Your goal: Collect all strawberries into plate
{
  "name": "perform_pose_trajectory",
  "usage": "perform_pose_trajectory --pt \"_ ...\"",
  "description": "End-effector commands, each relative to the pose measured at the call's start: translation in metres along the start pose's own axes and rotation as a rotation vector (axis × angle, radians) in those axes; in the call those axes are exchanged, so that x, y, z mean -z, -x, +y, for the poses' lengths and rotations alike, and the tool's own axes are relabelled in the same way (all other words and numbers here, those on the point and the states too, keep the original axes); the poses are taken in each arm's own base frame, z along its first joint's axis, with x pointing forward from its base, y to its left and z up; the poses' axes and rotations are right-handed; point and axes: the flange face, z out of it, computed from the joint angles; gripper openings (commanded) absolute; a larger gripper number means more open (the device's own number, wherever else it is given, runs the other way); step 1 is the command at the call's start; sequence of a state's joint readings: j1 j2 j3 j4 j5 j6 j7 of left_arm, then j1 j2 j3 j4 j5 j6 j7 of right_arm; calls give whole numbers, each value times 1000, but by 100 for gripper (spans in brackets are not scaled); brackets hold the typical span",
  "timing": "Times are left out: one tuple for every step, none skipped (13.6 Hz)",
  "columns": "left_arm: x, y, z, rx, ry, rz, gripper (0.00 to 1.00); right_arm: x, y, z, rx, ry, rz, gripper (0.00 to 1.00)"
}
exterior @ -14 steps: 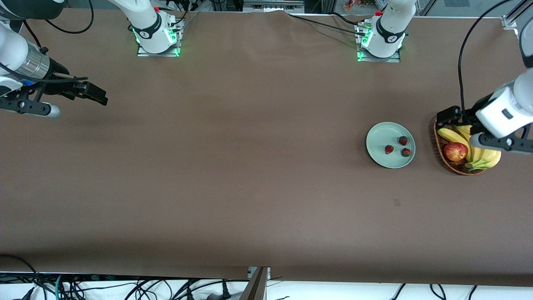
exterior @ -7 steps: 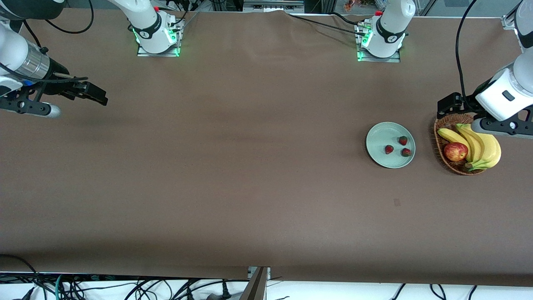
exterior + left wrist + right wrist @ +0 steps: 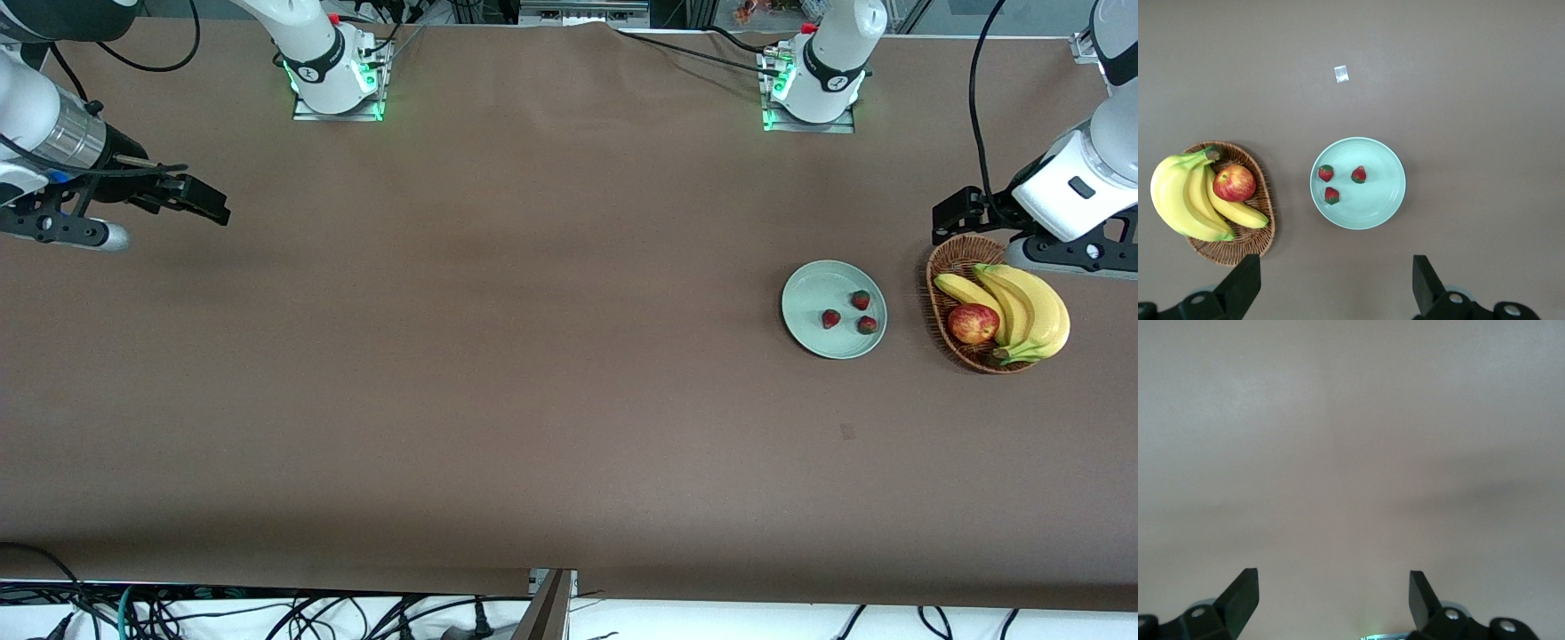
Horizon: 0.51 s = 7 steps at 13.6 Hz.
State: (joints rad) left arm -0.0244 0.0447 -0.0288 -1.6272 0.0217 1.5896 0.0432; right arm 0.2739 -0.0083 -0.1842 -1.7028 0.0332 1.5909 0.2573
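Three strawberries [image 3: 830,318] [image 3: 861,300] [image 3: 868,324] lie in the pale mint-green plate [image 3: 805,293] toward the left arm's end of the table. The left wrist view shows the same berries [image 3: 1326,173] [image 3: 1359,175] [image 3: 1332,195] in the plate [image 3: 1378,193]. My left gripper [image 3: 949,224] is open and empty, high over the table by the basket's rim; it also shows in its wrist view [image 3: 1336,267]. My right gripper [image 3: 209,206] is open and empty and waits over bare table at the right arm's end; it also shows in its wrist view [image 3: 1333,580].
A brown wicker basket [image 3: 944,267] stands beside the plate, toward the left arm's end, holding bananas [image 3: 1027,307] and a red apple [image 3: 973,324]. In the left wrist view they are the basket [image 3: 1245,248], bananas [image 3: 1178,197] and apple [image 3: 1234,183]. A small scrap [image 3: 1341,73] lies on the brown cloth.
My left gripper has drawn back from over the basket toward the robots' side of the table, uncovering the bananas. The strawberries, the plate and the right arm have not moved.
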Motion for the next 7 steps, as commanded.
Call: perform_pose_trajectory --pt "1 9 5 20 49 -7 100 2 2 0 10 11 13 99" --pt "1 9 4 16 51 -6 100 4 2 0 16 9 17 99" --pt "1 9 2 19 51 -6 100 5 2 -1 18 9 19 99" --pt "1 9 1 17 51 -6 100 5 2 -1 19 9 20 99" --pt "0 10 -1 17 51 -9 100 6 1 -1 21 7 28 99" --pt "0 10 0 17 53 -9 100 7 1 -2 23 6 32 99" --pt "0 10 0 17 53 -11 100 7 1 -2 23 3 36 99"
